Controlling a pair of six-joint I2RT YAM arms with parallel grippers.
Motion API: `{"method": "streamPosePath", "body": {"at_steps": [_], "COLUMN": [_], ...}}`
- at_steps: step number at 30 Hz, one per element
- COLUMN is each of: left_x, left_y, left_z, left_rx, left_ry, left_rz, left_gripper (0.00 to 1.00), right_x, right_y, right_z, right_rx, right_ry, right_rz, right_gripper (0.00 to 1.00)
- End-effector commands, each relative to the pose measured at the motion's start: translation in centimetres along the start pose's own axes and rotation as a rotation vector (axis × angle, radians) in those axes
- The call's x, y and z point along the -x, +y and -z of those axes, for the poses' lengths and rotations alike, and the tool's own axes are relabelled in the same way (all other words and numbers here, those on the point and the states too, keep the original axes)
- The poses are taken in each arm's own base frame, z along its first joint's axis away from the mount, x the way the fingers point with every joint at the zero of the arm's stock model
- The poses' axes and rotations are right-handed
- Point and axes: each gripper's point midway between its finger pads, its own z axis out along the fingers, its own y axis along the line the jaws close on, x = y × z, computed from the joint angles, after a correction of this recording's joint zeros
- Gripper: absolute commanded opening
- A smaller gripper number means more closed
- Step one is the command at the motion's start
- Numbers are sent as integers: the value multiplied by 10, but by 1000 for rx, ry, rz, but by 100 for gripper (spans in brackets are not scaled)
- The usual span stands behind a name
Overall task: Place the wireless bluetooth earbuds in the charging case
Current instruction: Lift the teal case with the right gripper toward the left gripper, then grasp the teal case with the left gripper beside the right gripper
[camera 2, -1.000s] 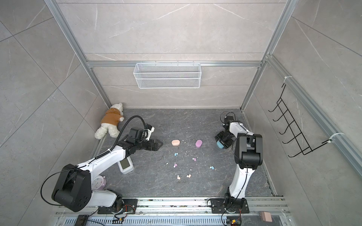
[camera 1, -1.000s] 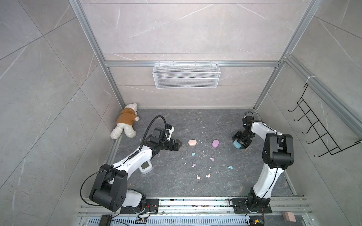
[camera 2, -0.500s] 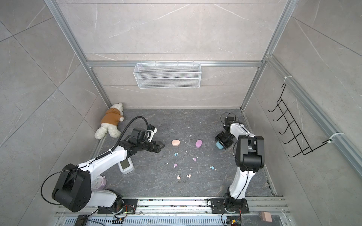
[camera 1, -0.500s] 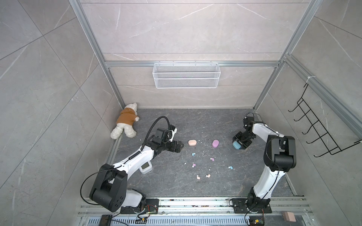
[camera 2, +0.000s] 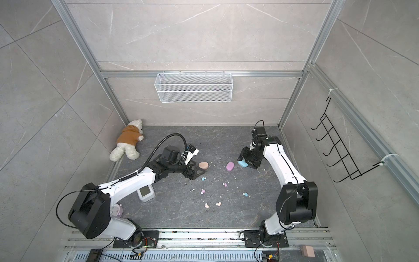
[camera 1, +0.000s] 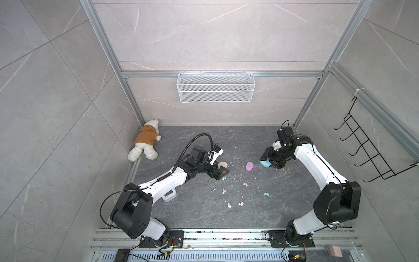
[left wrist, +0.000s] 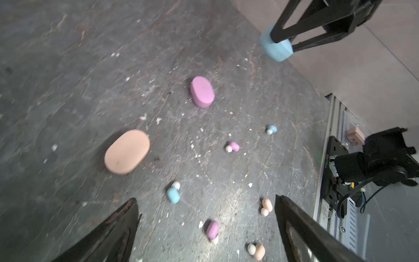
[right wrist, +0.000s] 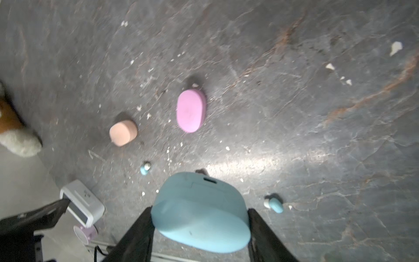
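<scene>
At the far left a teddy bear (camera 1: 145, 145) in a brown hoodie lies in the corner of the desk (camera 1: 272, 215), against the wall. A small white display device (camera 2: 145, 192) stands under the left arm.

The left pincer (camera 1: 222, 174) is held well above the desk with its jaws wide apart and nothing between them. In the left wrist view its two dark fingers (left wrist: 108, 231) frame desk with loose earbuds on it. Just behind it the peach charging case (camera 1: 223, 164) lies flat with its lid shut.

All six earbuds lie loose on the desk, outside the cases. A blue earbud (camera 1: 224, 179) is just beside the left pincer's tips. A lilac earbud (camera 1: 224, 192) lies nearer the front edge. A peach earbud (camera 1: 229, 206) and another peach earbud (camera 1: 241, 203) lie near each other, closest to the front. Further right are a second lilac earbud (camera 1: 245, 184) and then a second blue earbud (camera 1: 267, 194), the rightmost.

The lilac charging case (camera 1: 249, 166) lies shut between the peach case and the blue charging case (camera 1: 264, 163). Above them a white wire basket (camera 1: 215, 90) hangs on the back wall.

The right pincer (right wrist: 199, 211) is clamped on the two sides of the blue charging case. That case is lifted clear of the desk. White specks of debris dot the desk around the earbuds. On the right wall hangs a black hook rack (camera 1: 367, 152).
</scene>
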Motion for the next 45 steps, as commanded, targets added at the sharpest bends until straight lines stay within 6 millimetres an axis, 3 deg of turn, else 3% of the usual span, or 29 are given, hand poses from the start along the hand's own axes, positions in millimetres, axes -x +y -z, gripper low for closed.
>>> {"method": "streamPosePath", "body": {"at_steps": [1, 7, 12, 16, 20, 27, 30, 37, 45], "left_x": [37, 53, 58, 53, 42, 48, 52, 52, 60], "left_y": [-34, -51, -69, -76, -95, -109, -118, -119, -134], "left_z": [7, -2, -9, -6, 4, 19, 24, 28, 44], "left_rx": [-126, -179, -168, -177, -179, -163, -187, -174, -211], "left_ry": [-169, -284, -335, -351, -320, -358, -374, -367, -388], "left_rz": [-204, -283, -366, -389, -483, -553, -565, -589, -618], "left_gripper": [96, 96, 96, 95, 95, 94, 93, 92, 89], "right_x": [-25, -50, -74, -89, -102, -129, -130, -146, -155], "right_y": [31, 78, 97, 102, 110, 126, 132, 145, 141], "right_z": [36, 73, 78, 79, 84, 75, 75, 82, 79], "right_rx": [51, 104, 100, 78, 100, 152, 176, 283, 291], "right_ry": [26, 44, 70, 84, 99, 160, 169, 224, 256], "right_rz": [147, 348, 473, 546, 585, 664, 678, 690, 697], "right_gripper": [54, 54, 54, 54, 54, 54, 54, 54, 54]}}
